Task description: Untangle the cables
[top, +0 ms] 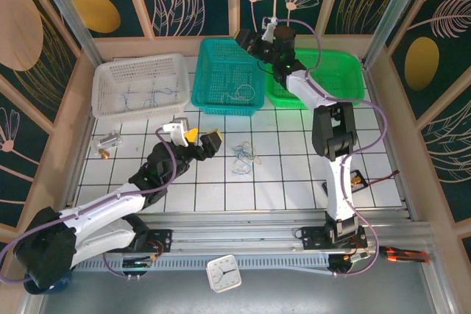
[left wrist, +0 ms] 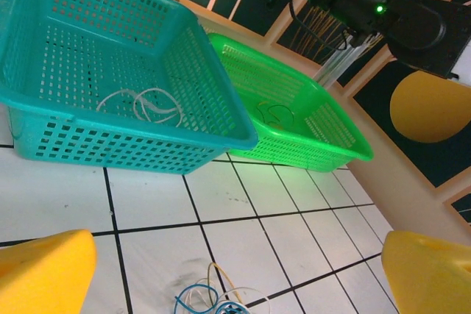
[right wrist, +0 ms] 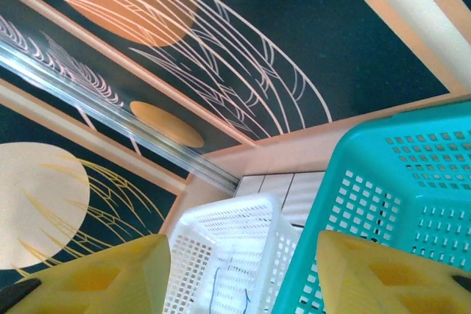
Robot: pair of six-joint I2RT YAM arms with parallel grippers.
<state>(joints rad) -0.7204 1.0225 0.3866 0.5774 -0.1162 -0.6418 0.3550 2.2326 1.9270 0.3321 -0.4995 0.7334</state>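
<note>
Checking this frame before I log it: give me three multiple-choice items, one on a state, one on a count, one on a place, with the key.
1. The left tool is: A. open and empty B. shut on a cable C. shut on a basket rim
2. Baskets along the far edge: A. two B. three C. four
3. The cable tangle lies: A. clamped in the left tool B. on the tiled table C. hanging in mid-air
Key: 1 A, its yellow fingers stand apart, nothing between; 2 B, white basket, teal basket, green basket; 3 B, it rests on tiles before the teal basket.
</note>
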